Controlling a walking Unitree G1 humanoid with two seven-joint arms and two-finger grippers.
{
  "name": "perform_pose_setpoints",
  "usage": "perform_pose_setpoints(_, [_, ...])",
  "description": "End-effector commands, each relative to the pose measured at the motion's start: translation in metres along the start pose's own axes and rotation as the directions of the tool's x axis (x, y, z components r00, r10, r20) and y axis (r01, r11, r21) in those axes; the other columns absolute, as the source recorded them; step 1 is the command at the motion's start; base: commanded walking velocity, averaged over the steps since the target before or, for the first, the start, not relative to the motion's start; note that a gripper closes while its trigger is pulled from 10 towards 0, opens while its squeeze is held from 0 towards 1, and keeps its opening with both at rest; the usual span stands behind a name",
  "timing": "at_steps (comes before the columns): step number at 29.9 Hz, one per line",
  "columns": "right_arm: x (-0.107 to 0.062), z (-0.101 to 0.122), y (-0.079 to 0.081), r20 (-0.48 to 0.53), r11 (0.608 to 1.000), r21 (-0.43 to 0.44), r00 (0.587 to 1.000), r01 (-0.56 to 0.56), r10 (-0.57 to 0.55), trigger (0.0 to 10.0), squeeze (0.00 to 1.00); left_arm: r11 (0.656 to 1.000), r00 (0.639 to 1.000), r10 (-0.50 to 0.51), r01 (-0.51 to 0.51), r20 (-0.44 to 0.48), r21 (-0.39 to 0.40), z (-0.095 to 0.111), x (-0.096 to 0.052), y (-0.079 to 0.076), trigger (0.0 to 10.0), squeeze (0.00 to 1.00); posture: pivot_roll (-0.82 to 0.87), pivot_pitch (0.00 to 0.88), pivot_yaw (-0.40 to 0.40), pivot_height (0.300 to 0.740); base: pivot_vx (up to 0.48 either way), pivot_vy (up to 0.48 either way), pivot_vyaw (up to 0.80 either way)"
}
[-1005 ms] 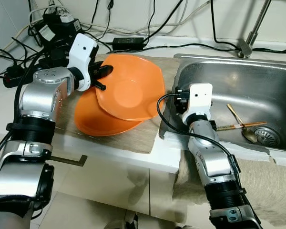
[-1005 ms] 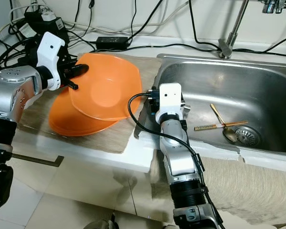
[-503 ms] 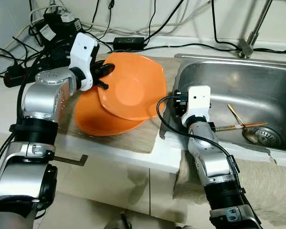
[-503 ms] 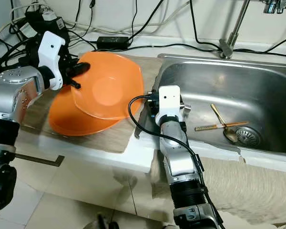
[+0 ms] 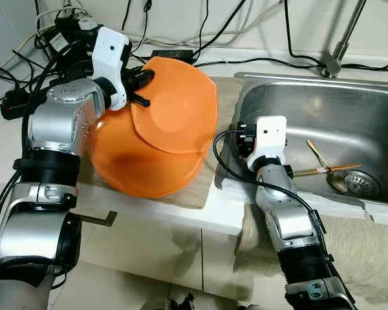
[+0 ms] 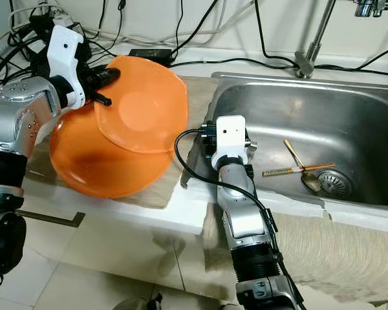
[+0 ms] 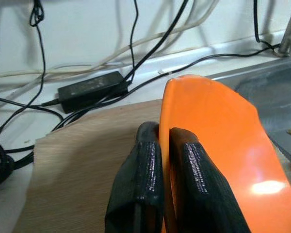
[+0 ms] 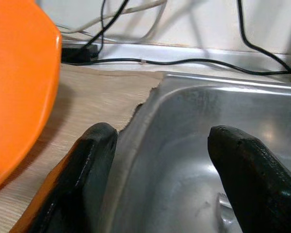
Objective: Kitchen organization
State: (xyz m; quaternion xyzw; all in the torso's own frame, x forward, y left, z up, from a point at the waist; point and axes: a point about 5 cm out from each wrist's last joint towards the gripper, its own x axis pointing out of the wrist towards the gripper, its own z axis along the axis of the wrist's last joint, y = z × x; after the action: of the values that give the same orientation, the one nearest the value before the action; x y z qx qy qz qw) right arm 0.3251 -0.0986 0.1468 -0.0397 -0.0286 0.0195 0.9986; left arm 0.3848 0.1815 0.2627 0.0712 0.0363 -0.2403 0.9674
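Observation:
Two orange plates lie on a beige mat (image 5: 227, 97) left of the sink. My left gripper (image 7: 164, 135) is shut on the rim of the upper plate (image 5: 178, 110), which is tilted steeply with its far edge raised. The lower plate (image 5: 136, 165) beneath it also looks tipped up toward me. My right gripper (image 8: 160, 145) is open with nothing between its fingers, and it hovers over the left rim of the steel sink (image 5: 291, 97). A gold spoon (image 5: 324, 163) and a wooden-handled utensil (image 5: 326, 170) lie in the sink near the drain (image 5: 362, 184).
Black cables and a power adapter (image 5: 171, 55) run along the back of the counter. The faucet base (image 5: 332, 64) stands behind the sink. A beige cloth (image 5: 368, 258) hangs over the counter front at the right. The counter edge is close below the plates.
My left gripper has lifted and tilted the upper plate more upright. The lower plate now looks rounder and tipped up with it. The right arm has stayed put.

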Motion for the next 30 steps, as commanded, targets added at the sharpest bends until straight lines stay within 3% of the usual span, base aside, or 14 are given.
perform_pose_setpoints(1, [0.003, 0.009, 0.001, 0.037, 1.000, 0.010, 0.999, -0.010, 0.010, 10.0, 0.00, 1.000, 0.999, 0.015, -0.015, -0.042, 0.000, -0.007, 0.001, 0.002, 0.0, 0.00, 0.05, 0.000, 0.083, 0.740, 0.000, 0.000, 0.00])
perform_pose_setpoints(8, [0.004, 0.011, -0.002, 0.043, 1.000, -0.012, 0.999, -0.007, 0.008, 10.0, 0.00, 1.000, 0.998, 0.024, -0.024, -0.053, -0.003, -0.010, 0.001, 0.003, 0.0, 0.00, 0.05, 0.000, 0.081, 0.740, 0.000, 0.000, 0.00])
perform_pose_setpoints(16, [0.011, 0.022, -0.009, 0.107, 0.992, -0.125, 0.994, -0.018, 0.031, 10.0, 0.00, 0.999, 0.999, 0.039, -0.040, -0.019, -0.016, -0.003, 0.003, 0.004, 0.0, 0.00, 0.04, 0.000, 0.076, 0.740, 0.000, 0.000, 0.00])
perform_pose_setpoints(24, [0.014, 0.028, -0.018, 0.127, 0.988, -0.154, 0.991, -0.009, 0.029, 10.0, 0.00, 0.999, 0.999, 0.048, -0.048, -0.005, -0.017, 0.000, 0.003, 0.006, 0.0, 0.00, 0.04, 0.002, 0.078, 0.740, 0.000, 0.000, 0.00])
perform_pose_setpoints(30, [0.014, 0.026, -0.017, 0.129, 0.986, -0.166, 0.991, -0.019, 0.041, 10.0, 0.00, 0.996, 0.995, 0.090, -0.090, 0.049, -0.007, 0.016, 0.003, 0.015, 0.0, 0.00, 0.04, 0.004, 0.076, 0.740, 0.000, 0.000, 0.00])
